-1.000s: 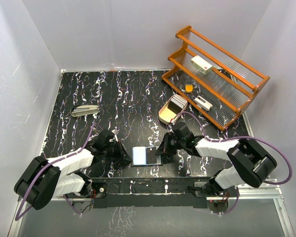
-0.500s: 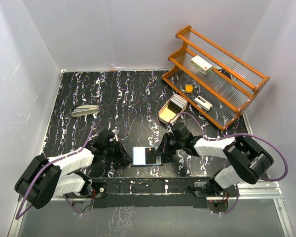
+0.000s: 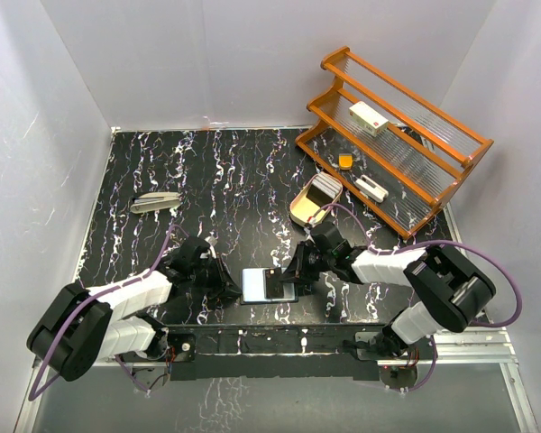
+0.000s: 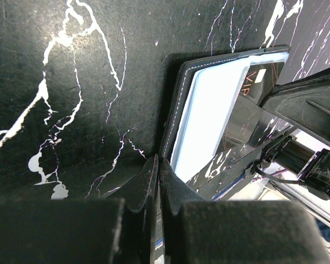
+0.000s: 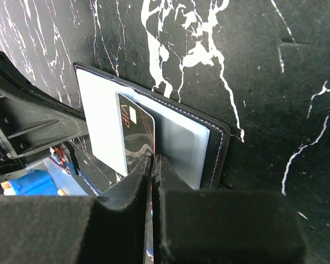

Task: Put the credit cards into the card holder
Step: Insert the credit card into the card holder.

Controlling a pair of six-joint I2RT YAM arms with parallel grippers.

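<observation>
Presently, the right end effector [image 5: 154, 165] is pinched tight on 1 dark, glossy credit card [image 5: 136, 135] marked VIP. The card's leading edge is over the open card holder [image 5: 181, 137], which lies flat on the surface [image 3: 162, 171] near the front edge, between both arms. The left end effector [image 4: 157, 179] is closed, apparently on the holder's left rim. Advice: keep the card shallow, square to the pocket, and feed it leftward. The holder's long axis runs left-right, and the card's appears to cross it.

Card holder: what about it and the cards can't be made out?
Top external: card holder ends covered by left gripper and right gripper; card print too small.
Right wrist: credit card lower edge hidden behind own fingers.
Left wrist: own fingers cover the holder's corner; pinching or touching, unclear.
Other cards: none in view.
</observation>
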